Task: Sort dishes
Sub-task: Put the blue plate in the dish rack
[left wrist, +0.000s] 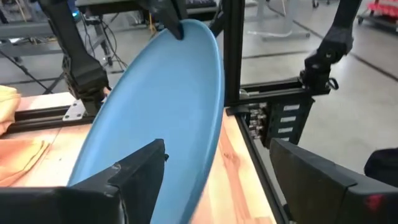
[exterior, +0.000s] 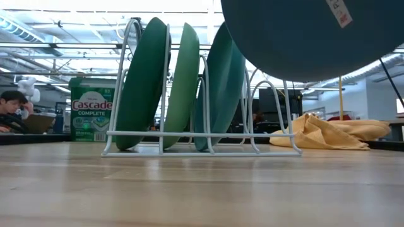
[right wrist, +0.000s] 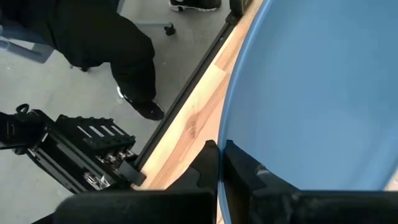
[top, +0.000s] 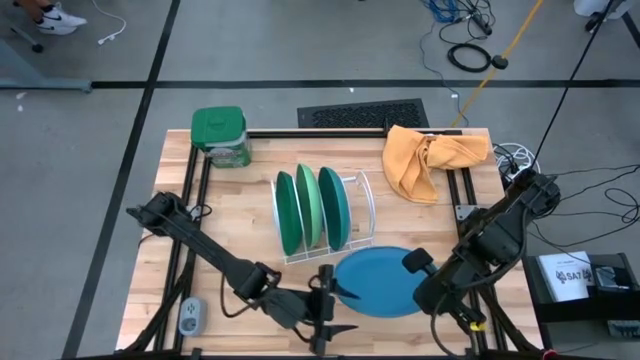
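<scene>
The blue plate (top: pixel 378 282) hangs above the table's near middle, in front of the white wire rack (top: pixel 362 205). My right gripper (top: pixel 413 263) is shut on its right rim. My left gripper (top: pixel 328 300) is open at the plate's left rim; in the left wrist view one finger (left wrist: pixel 134 177) stands in front of the plate (left wrist: pixel 168 118) and the other (left wrist: pixel 323 186) beside it. The dark green (top: pixel 288 212), mint (top: pixel 310 205) and teal (top: pixel 335 207) plates stand on edge in the rack's slots, leaning on its wires. My right gripper pinches the blue plate's rim (right wrist: pixel 231 146) between its two fingers, one on each face, on the side toward the table's right. The fingers come from the right near side. The plate is lifted clear of the table and tilted (exterior: pixel 303 38). My left gripper: I cannot tell whether it touches the plate.
A green-lidded Cascade container (top: pixel 221 135) stands at the far left and a yellow cloth (top: pixel 430 158) lies at the far right. A small grey device (top: pixel 192 316) lies at the near left edge. A person (exterior: pixel 12 110) sits beyond the table.
</scene>
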Available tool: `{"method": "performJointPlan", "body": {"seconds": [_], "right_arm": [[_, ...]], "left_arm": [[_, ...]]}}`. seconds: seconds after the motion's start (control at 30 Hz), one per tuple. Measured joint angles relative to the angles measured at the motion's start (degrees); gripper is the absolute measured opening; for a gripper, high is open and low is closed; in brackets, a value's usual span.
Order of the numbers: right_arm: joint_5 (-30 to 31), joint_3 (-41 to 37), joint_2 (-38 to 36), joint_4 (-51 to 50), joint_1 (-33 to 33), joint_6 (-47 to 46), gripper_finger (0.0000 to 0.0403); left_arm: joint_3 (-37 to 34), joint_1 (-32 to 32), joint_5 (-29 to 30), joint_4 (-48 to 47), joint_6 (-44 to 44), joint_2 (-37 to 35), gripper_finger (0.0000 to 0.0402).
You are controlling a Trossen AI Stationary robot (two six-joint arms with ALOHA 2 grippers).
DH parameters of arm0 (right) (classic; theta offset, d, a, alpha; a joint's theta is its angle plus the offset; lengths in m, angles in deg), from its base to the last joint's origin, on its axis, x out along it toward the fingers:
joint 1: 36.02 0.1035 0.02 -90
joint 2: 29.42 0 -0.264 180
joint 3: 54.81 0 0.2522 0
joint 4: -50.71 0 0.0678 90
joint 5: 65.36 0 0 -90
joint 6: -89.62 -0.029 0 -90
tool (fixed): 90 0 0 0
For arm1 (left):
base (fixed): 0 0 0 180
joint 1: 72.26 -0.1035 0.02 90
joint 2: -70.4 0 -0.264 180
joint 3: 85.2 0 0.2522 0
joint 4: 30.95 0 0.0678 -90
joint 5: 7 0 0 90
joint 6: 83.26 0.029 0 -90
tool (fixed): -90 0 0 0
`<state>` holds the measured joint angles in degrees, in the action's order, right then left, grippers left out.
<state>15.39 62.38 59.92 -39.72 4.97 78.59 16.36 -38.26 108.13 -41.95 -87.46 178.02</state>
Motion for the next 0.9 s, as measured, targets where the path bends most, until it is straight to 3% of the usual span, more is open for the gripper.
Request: {"method": "performJointPlan", "body": {"seconds": [0.17, 0.33, 0.47, 0.53, 0.73, 0.9], "right_arm": [[-1.5, 0.0, 0.0, 0.3, -0.6, 1.7, 0.0000], [-2.5, 0.0, 0.0, 0.3, -0.4, 2.2, 0.0000], [-3.1, 0.3, 0.0, 0.2, -0.4, 3.3, 0.0000], [-3.1, 1.3, 0.0, 0.3, -0.4, 4.2, 0.0000], [-3.2, 4.3, 0.0, -0.2, -0.4, 6.7, 0.0000], [-3.4, 4.7, 0.0, -0.4, -0.4, 7.1, 0.0000]], "left_arm": [[6.9, -1.0, -1.1, -7.1, 0.0, 2.7, 0.0236], [11.2, -1.3, -1.7, -10.0, 0.1, 3.0, 0.0129], [12.6, -1.9, -6.0, -11.0, 0.1, 3.0, 0.0034], [12.6, -2.3, -9.1, -10.7, -0.5, 3.0, 0.0009], [12.6, -2.5, -8.8, -9.9, -3.0, 3.0, 0.0029], [12.6, -2.4, -9.0, -8.7, -3.4, 3.0, 0.0077]]}}
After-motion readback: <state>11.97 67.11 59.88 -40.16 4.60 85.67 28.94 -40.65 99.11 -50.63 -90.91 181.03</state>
